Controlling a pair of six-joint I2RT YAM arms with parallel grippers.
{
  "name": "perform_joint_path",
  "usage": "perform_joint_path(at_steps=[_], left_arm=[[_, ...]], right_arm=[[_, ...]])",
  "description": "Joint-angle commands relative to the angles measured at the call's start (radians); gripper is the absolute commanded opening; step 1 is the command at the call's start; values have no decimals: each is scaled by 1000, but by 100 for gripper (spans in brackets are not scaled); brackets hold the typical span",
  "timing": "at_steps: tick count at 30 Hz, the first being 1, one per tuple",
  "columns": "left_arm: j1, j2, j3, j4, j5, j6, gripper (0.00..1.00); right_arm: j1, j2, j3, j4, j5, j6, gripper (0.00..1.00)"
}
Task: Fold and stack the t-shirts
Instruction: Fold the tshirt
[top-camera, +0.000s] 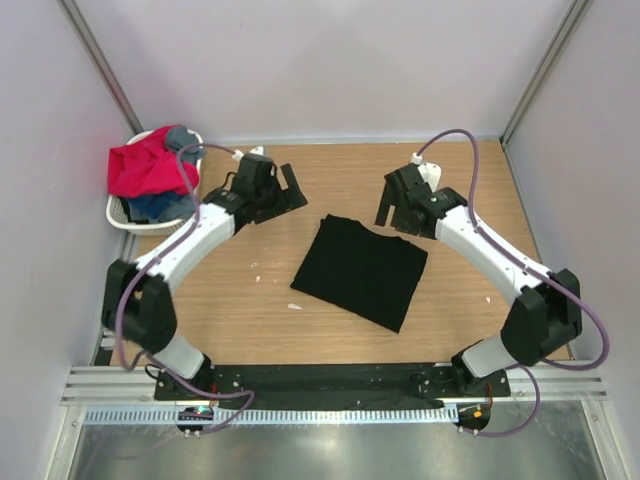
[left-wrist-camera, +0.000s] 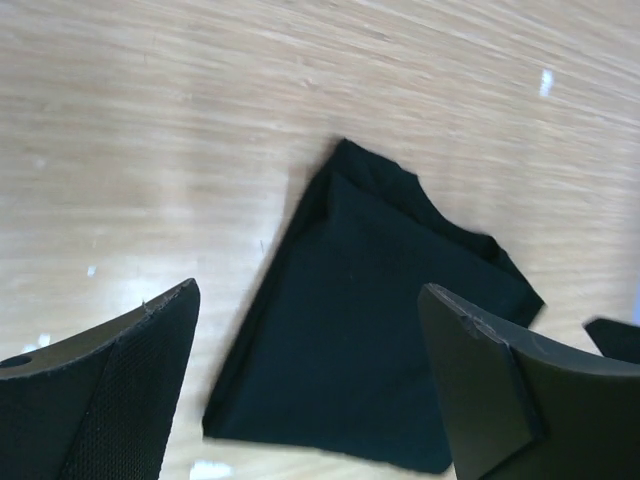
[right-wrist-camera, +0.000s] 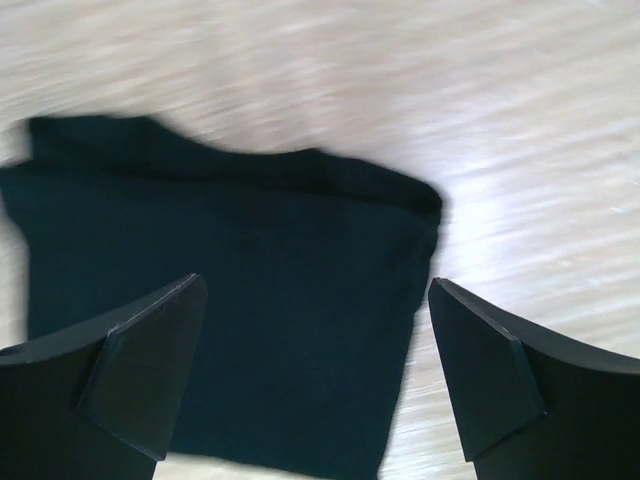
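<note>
A black t-shirt (top-camera: 362, 270) lies folded into a rough square on the wooden table, between the two arms. My left gripper (top-camera: 288, 198) hovers off its far left corner, open and empty. The left wrist view shows the folded black t-shirt (left-wrist-camera: 370, 330) below and between the spread fingers of that gripper (left-wrist-camera: 308, 290). My right gripper (top-camera: 395, 218) hangs over the shirt's far right corner, open too. In the right wrist view the black t-shirt (right-wrist-camera: 230, 260) fills the space under the wide jaws of the right gripper (right-wrist-camera: 315, 283). Neither gripper touches the cloth.
A white laundry basket (top-camera: 122, 217) stands at the table's far left corner. It holds a red-pink t-shirt (top-camera: 145, 168), a blue one (top-camera: 160, 205) and a grey one (top-camera: 183, 137). Small white specks (top-camera: 296, 306) lie on the wood near the black shirt's front left corner.
</note>
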Motion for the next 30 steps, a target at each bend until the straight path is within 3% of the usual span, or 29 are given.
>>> perform_joint_path(at_steps=[1, 5, 11, 20, 23, 25, 30], left_arm=[[2, -154, -108, -23, -4, -9, 91], [2, -286, -232, -21, 17, -42, 91], [2, -418, -378, -20, 20, -77, 92], [4, -471, -432, -21, 12, -82, 92], [2, -464, -433, -24, 13, -85, 92], [2, -463, -432, -33, 17, -85, 92], [2, -471, -433, -40, 18, -79, 92]], right_arm=[[101, -48, 8, 63, -45, -3, 100], [116, -7, -105, 209, -8, 49, 100], [55, 51, -184, 243, 109, 99, 100], [-63, 82, -335, 410, 65, 73, 99], [-98, 99, -371, 469, 43, 65, 95], [-110, 99, -378, 470, 48, 68, 80], [-121, 39, -421, 466, 79, 80, 72]])
